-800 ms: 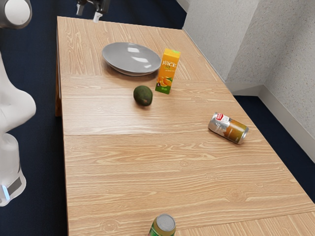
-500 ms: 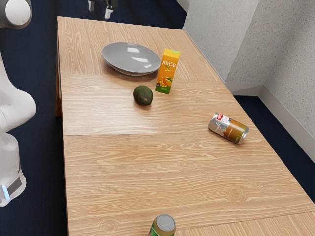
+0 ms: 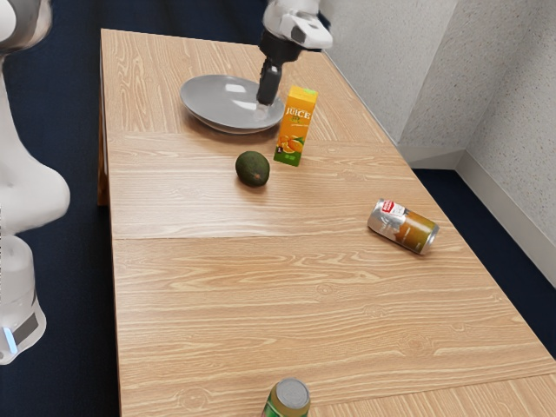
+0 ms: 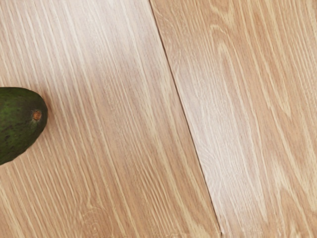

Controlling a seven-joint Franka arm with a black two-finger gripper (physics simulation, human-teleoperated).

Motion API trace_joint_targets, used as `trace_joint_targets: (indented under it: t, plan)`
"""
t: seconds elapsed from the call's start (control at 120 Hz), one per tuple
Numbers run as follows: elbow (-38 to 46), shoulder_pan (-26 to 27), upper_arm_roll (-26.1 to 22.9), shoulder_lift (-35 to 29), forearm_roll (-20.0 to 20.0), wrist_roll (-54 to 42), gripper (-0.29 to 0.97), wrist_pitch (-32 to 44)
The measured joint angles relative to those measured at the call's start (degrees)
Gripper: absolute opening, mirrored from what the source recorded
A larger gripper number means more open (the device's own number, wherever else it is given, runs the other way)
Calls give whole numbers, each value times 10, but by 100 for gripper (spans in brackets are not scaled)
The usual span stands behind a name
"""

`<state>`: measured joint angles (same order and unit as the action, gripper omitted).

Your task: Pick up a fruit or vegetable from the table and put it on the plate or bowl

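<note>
Your arm (image 3: 30,195) wears smooth, rounded white shells with a soft gloss. A greyish cap (image 3: 17,19) closes one joint. Low on the body you see a grey band (image 3: 24,328) with a small blue light (image 3: 9,339). The wrist (image 3: 295,19) is white with grey trim, and the tool (image 3: 263,102) on it is slim and black.

On the table (image 3: 261,287), the plate (image 3: 228,102) sits toward the far end, and the juice carton (image 3: 296,126) stands upright just beside it on the exterior view's right. The avocado (image 3: 253,168) lies in front of the plate and near the carton, apart from both, resting on the bare tabletop. Farther toward the exterior view's right, well apart from these, a tipped can (image 3: 402,226) lies on its side, and an upright can (image 3: 287,400) stands at the table's near edge.
</note>
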<state>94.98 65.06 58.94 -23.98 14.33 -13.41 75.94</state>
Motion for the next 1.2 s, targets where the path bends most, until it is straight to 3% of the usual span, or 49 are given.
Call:
trace_joint_targets:
  t: [0.108,0.217,0.3,0.467,0.625,0.725,0.892,1.2]
  plan:
    - [153,-42,-111,-122,53,-56,66,56]
    - [214,-67,-186,-176,84,-107,66,73]
    - [226,-80,-204,-185,89,-135,66,73]
    - [240,-82,-196,-191,93,-211,66,64]
    - [243,-9,-98,-266,155,-288,66,42]
    - [230,43,-71,-276,224,-334,66,59]
    - [222,67,13,-280,315,-396,66,114]
    - [223,92,92,-327,353,-474,66,187]
